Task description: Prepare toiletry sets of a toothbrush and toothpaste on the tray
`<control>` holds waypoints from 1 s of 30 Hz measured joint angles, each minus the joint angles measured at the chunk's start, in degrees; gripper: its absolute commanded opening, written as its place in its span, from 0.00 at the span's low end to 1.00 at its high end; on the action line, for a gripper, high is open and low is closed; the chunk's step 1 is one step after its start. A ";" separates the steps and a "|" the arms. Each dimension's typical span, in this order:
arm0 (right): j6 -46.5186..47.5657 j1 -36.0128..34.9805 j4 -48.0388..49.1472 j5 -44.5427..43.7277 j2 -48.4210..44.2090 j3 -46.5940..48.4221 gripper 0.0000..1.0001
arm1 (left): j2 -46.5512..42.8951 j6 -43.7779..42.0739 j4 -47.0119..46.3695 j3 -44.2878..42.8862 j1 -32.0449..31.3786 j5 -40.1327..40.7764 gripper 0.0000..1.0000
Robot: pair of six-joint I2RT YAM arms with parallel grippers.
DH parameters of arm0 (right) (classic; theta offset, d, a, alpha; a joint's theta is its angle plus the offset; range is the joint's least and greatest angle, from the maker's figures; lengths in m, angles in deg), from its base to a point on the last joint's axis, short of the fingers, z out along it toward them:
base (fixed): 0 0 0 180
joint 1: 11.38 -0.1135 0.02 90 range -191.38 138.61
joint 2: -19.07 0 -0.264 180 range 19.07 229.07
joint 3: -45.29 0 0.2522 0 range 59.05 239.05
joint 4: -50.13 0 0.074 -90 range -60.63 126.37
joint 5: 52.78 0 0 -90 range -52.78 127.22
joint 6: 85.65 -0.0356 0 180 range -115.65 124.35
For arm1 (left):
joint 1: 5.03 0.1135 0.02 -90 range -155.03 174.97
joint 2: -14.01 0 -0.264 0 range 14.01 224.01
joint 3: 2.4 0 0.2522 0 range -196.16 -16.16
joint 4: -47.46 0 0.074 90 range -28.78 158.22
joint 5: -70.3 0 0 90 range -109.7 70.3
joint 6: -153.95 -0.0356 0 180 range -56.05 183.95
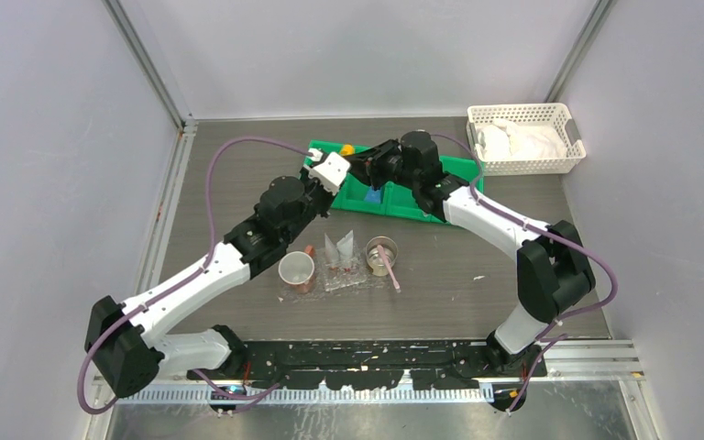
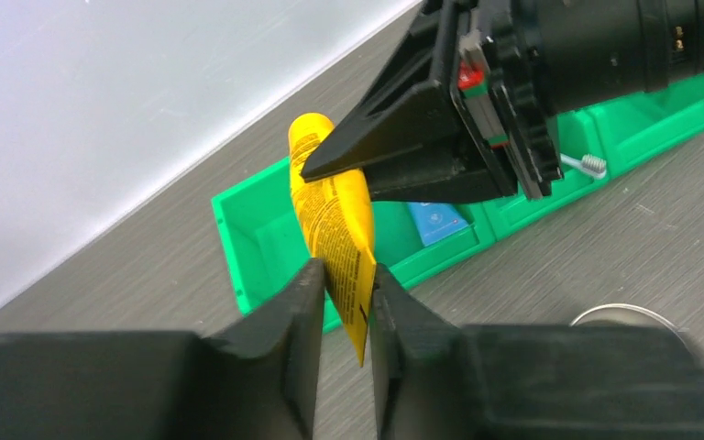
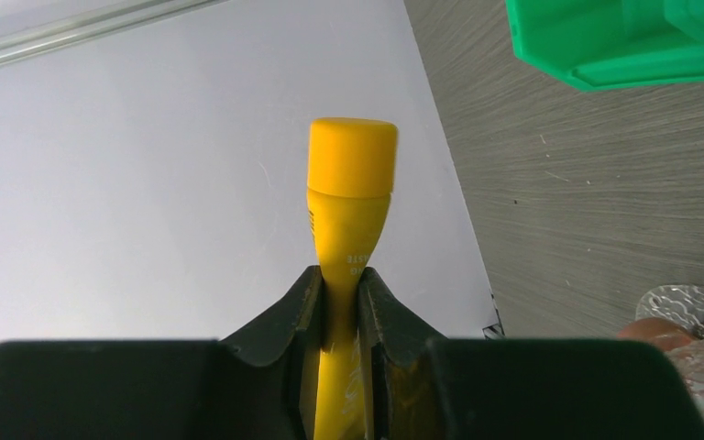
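Observation:
A yellow toothpaste tube [image 2: 335,206] hangs in the air over the green bin, held by my right arm. My right gripper [image 3: 338,280] is shut on the tube's body just below its yellow cap [image 3: 352,156]. My left gripper [image 2: 346,275] is closing on the flat crimped end. In the top view the two grippers meet at the bin's left end [image 1: 353,165]. The see-through tray [image 1: 359,280] lies mid-table. A pink toothbrush [image 1: 390,270] stands in the steel cup [image 1: 382,255]. A grey toothbrush [image 2: 585,164] and a blue toothpaste [image 2: 435,221] lie in the bin.
The green four-compartment bin [image 1: 454,174] sits at the back centre, and a white lattice basket [image 1: 522,137] with white cloth at the back right. A copper-toned cup [image 1: 296,271] stands at the tray's left edge. Two pale tube-like items [image 1: 339,247] stand on the tray.

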 measured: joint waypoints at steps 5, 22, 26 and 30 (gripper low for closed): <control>-0.02 0.11 0.42 -0.79 0.00 -1.01 0.15 | 2.21 -0.76 1.64 -2.27 0.61 0.61 0.01; 4.28 -0.20 1.27 4.42 0.04 1.62 1.00 | 4.52 1.88 14.88 -13.57 1.70 -2.10 0.01; 11.98 0.92 -4.15 4.13 -0.33 4.24 1.00 | 4.68 3.06 23.98 -20.74 1.70 -1.75 0.01; 23.67 1.90 -15.50 1.70 -3.15 6.78 1.00 | 5.68 5.88 36.35 -33.16 1.68 -0.76 0.01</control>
